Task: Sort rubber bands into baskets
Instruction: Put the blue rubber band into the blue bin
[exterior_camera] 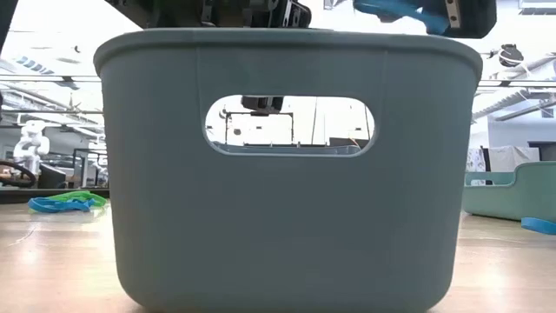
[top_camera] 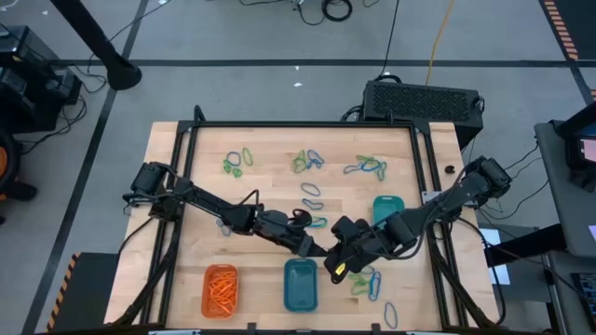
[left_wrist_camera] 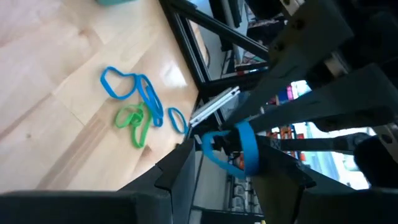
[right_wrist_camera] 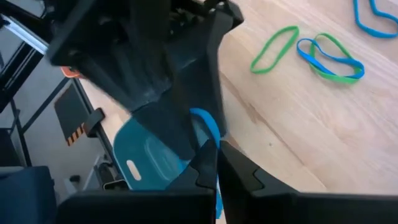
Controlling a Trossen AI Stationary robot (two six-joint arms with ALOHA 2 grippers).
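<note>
Looking at the high view, both grippers meet just off the blue basket's (top_camera: 300, 284) upper right corner, near the table's front edge. The right gripper (top_camera: 342, 263) is clenched on a blue rubber band (right_wrist_camera: 205, 127), and in the left wrist view that band (left_wrist_camera: 249, 146) sits between the left gripper's (top_camera: 312, 245) spread fingers, so it seems like a handoff. The thing that matters: the blue basket sits just down and left of the pinched band, long axis running front to back, and the left arm is the nearer one.

Containers: the orange basket (top_camera: 221, 289) has a pile of orange bands (top_camera: 222, 290), the blue one looks empty as far as I can tell, and the teal-green basket (top_camera: 388, 209), up and right of the grippers, shows nothing inside. Lots of loose bands (top_camera: 309, 162) toward the back.
</note>
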